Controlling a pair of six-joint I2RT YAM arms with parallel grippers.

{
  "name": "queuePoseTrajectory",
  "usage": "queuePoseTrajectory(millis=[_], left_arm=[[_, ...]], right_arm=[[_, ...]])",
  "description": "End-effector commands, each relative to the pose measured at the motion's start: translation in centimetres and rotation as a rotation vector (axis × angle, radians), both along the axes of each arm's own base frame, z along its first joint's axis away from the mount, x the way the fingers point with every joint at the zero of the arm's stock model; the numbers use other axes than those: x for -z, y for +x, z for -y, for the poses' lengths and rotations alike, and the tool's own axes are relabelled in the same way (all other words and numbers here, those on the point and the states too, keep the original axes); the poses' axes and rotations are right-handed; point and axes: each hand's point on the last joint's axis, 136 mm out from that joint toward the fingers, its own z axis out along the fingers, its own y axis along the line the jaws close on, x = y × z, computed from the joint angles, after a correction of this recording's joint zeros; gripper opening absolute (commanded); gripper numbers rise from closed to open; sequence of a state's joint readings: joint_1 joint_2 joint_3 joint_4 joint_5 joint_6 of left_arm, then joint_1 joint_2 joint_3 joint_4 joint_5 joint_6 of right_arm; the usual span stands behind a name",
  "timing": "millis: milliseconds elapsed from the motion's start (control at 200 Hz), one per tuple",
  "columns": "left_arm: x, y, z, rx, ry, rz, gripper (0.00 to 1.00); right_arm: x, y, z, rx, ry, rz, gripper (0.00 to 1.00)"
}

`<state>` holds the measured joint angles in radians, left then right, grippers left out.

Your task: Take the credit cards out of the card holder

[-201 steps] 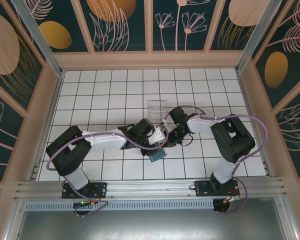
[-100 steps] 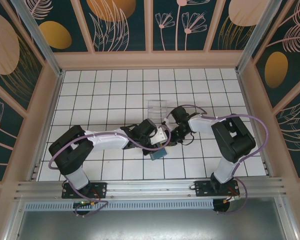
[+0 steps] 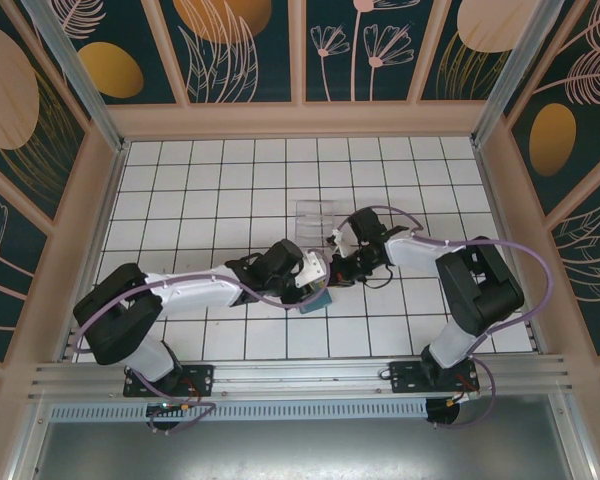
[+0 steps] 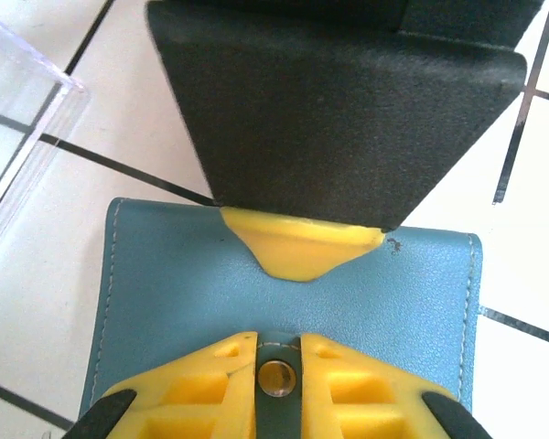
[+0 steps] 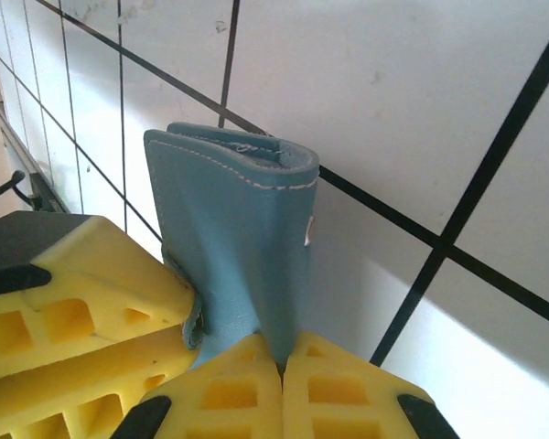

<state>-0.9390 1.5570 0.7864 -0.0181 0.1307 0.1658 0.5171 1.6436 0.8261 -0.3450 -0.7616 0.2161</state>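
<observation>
The card holder [image 3: 318, 298] is a teal folded wallet, held off the tiles between both grippers near the table's middle. In the left wrist view its flat face [image 4: 183, 293] fills the lower half. My left gripper [image 4: 277, 352] is shut on the dark strap tab [image 4: 277, 412], which carries a metal snap. My right gripper [image 5: 282, 361] is shut on the wallet's edge, and the wallet [image 5: 238, 238] stands up from its fingers. The right fingertip [image 4: 302, 251] presses on the wallet's far side. The left fingers [image 5: 82, 283] touch the wallet's left edge. The credit cards are hidden.
A clear plastic tray [image 3: 317, 215] stands just behind the grippers, and its corner [image 4: 18, 110] is close to the wallet's upper left. White tiled floor [image 3: 200, 190] lies open on all sides, bounded by the wooden frame.
My left gripper has closed onto the strap tab. The left arm has risen slightly. The wallet has shifted slightly up and left with the grippers.
</observation>
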Motion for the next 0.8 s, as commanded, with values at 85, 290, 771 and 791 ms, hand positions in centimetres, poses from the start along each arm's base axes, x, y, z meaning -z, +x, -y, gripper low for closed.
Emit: queuePoseTrajectory(millis=[85,290,771,791], left_arm=[[-0.9,0.4,-1.9,-0.113,-0.023,0.020,0.15],[-2.3,1.0,-2.4,-0.214,-0.096,0.030,0.21],[-0.7,-2.3,0.5,0.196,-0.082,0.057,0.39],[-0.4,-2.3,0.5,0.212,-0.070,0.061,0.39]], right_arm=[[2.3,-0.3,2.8,0.111,-0.129,-0.043,0.03],[2.6,-0.4,3.2,0.162,-0.141,-0.049,0.03],[1.7,-1.6,2.3,0.108,-0.079,-0.042,0.03],[1.7,-1.6,2.3,0.105,-0.079,-0.042,0.03]])
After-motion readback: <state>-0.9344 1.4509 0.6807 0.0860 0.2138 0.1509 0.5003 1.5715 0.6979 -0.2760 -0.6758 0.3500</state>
